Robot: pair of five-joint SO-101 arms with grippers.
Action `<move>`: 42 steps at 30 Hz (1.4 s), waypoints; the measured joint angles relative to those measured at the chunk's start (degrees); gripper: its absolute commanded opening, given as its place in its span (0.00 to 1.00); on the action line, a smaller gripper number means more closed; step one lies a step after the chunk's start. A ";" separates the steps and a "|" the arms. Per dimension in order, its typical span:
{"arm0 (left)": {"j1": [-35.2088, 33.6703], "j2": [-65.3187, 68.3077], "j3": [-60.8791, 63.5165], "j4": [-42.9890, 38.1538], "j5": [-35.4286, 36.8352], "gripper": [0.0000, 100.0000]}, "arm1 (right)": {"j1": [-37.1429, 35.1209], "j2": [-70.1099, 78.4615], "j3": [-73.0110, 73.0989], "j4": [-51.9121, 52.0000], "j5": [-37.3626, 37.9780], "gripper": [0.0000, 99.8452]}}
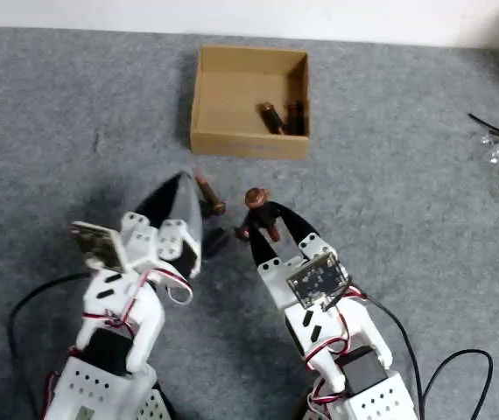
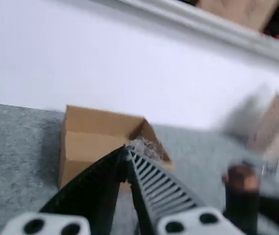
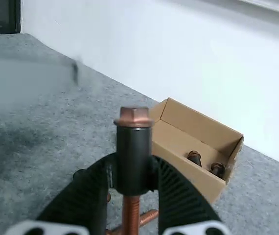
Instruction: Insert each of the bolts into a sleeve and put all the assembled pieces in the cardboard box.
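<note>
One black sleeve (image 3: 133, 156) w/ copper hex bolt (image 3: 134, 116) in right end effector (image 3: 132, 176); left end effector (image 2: 128, 152) closed.

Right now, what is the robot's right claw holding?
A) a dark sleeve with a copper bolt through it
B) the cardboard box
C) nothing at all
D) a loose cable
A: the right gripper is shut on an upright dark sleeve, and a copper bolt shows its hexagonal head on top and its thread sticking out below.
</note>
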 measured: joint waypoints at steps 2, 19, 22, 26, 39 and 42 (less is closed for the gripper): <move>2.11 0.00 2.20 0.00 -3.25 0.01 | 0.70 0.00 0.00 0.00 0.00 0.00; 1.32 0.09 3.08 4.57 -24.35 0.01 | 6.24 0.00 0.00 -1.14 0.00 0.00; 0.79 0.09 3.08 4.57 -24.44 0.01 | 6.24 0.00 0.00 0.88 0.00 0.00; 0.97 0.09 3.08 4.57 -24.44 0.01 | 6.24 0.00 0.00 2.20 0.00 0.00; 0.97 0.09 3.08 4.57 -24.44 0.01 | 7.30 0.00 0.00 0.35 0.00 0.01; 0.97 0.09 3.08 4.57 -24.44 0.01 | 7.56 0.00 0.00 0.35 0.00 0.01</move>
